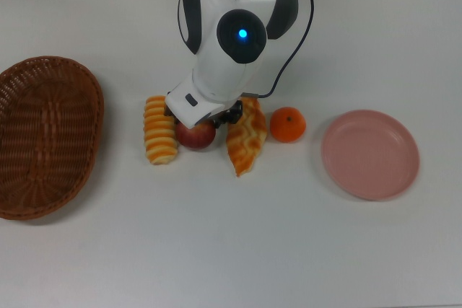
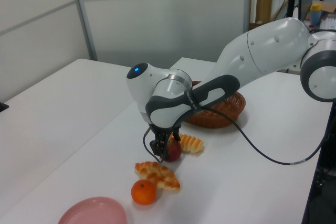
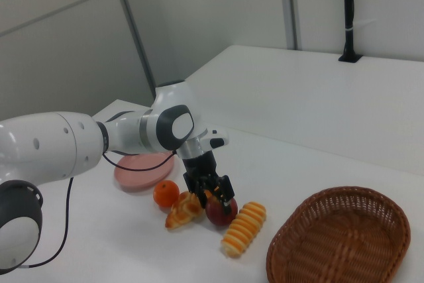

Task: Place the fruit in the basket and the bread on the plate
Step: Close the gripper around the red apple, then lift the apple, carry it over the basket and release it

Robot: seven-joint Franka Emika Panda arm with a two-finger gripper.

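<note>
Apple point(image 1: 195, 136): on the tabletop point(image 1: 231, 243), between ridged roll point(image 1: 159, 130) and twisted loaf point(image 1: 246, 138).
Gripper point(image 3: 212, 193): lowered over the apple; fingers point(image 3: 226, 192) straddle it, whether they grip it I cannot tell.
Tangerine point(image 1: 288, 124): just beside the loaf.
Plate point(image 1: 369, 154): toward the top view's right edge.
Basket point(image 1: 45, 135): at the top view's left edge.

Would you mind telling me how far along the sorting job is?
Nothing is placed yet: the basket and plate are empty. The gripper is down at the apple, seemingly the first pick. The tangerine and both loaves lie on the table.
</note>
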